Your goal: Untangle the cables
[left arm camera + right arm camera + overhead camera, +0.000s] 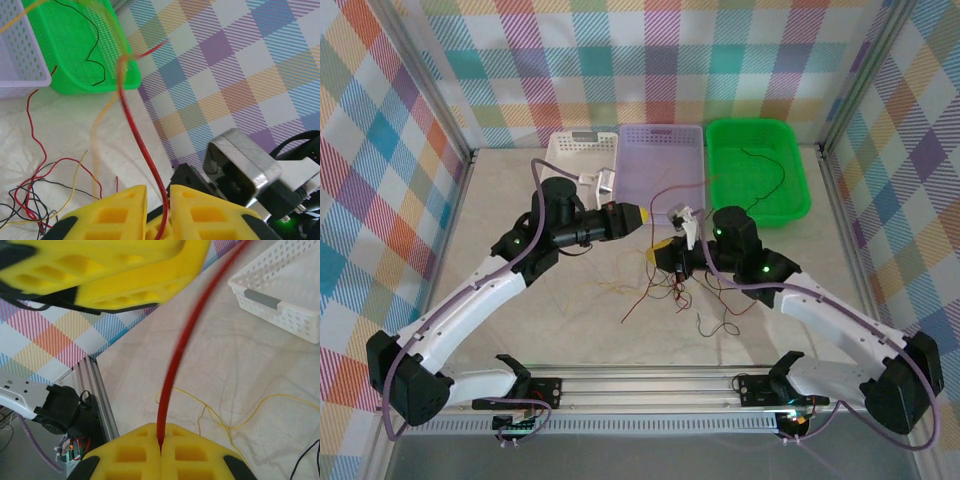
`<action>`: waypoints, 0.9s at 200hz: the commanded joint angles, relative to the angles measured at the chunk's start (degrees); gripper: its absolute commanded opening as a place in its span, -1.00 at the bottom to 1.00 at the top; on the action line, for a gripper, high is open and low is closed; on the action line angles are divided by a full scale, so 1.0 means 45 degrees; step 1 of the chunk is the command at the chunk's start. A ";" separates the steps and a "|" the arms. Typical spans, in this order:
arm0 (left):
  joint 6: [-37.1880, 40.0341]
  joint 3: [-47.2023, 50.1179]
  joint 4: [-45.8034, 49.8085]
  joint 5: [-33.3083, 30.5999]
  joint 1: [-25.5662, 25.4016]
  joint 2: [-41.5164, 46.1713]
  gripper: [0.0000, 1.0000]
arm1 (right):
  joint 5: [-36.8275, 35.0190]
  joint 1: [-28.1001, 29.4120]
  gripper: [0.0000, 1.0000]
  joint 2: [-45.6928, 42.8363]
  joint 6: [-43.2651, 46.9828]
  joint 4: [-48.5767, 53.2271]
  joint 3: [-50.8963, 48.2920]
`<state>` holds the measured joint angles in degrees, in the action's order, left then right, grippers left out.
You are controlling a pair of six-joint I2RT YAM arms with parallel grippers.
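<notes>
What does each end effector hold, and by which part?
The right end effector pinches a red cable partway along at its fingertips; left end effector straddles a red cable, grip unclear.

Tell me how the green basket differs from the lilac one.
The green basket sits far right; the lilac basket sits between it and the white basket. A black cable lies in the green basket; none plainly lies in the lilac basket. Both are open, perforated plastic.
</notes>
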<state>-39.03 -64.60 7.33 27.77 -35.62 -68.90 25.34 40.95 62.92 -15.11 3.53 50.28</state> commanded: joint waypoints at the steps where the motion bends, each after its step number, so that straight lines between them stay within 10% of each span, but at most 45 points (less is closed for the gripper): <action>1: 0.0337 0.0251 0.0055 -0.0193 -0.0171 0.0430 -0.59 | 0.0211 0.0060 -1.00 -0.0681 0.0176 0.0025 -0.0122; 89: 0.1411 0.1873 0.1298 -0.1474 -0.0162 0.1689 -0.52 | -0.1060 -0.0081 -1.00 -0.0926 0.0797 0.3249 0.2743; 180: 0.2647 0.3231 0.4186 -0.5553 -0.0152 0.6144 -0.04 | -0.5607 -0.1411 -1.00 0.4032 0.2344 0.5035 0.8318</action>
<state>-29.87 -50.78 21.43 9.54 -35.62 -45.52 8.84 36.36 75.85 -7.94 24.84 81.67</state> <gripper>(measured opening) 0.451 0.065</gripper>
